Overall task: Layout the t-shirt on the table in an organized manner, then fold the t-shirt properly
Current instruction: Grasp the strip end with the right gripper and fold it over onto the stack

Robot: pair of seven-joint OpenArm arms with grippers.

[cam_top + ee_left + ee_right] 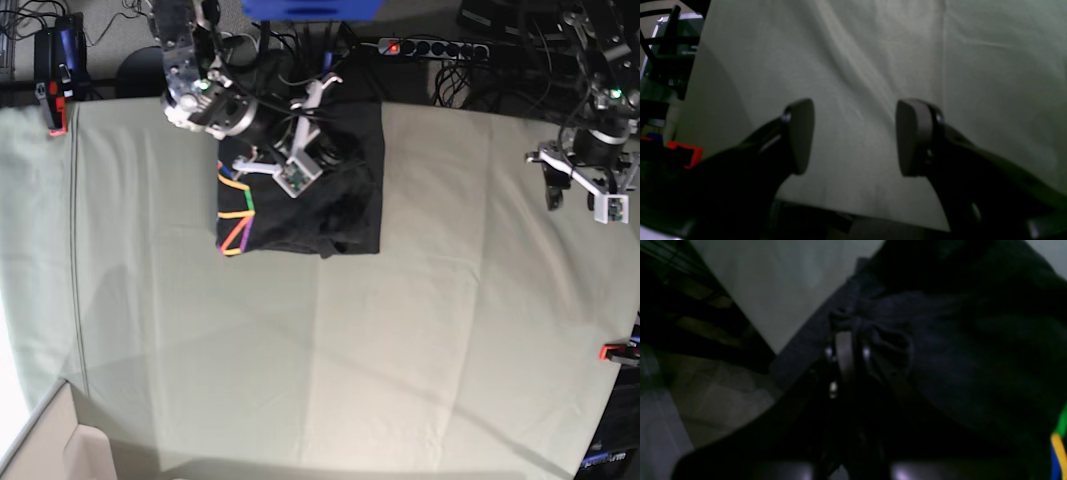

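Right wrist view: right pincer point(847, 350) pinching soft, bunched charcoal t-shirt point(957, 366).

Table point(400, 330) open below t-shirt point(350, 200); far edge seemingly cable-crowded.

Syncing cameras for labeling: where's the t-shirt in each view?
Left wrist: not in view, only the open left pincer over the table.
Right wrist: t-shirt fills the centre and right; the right pincer is shut on a bunched fold.
Base: t-shirt at top centre, under the right arm.
Shared landmark: the pale grey-green table.
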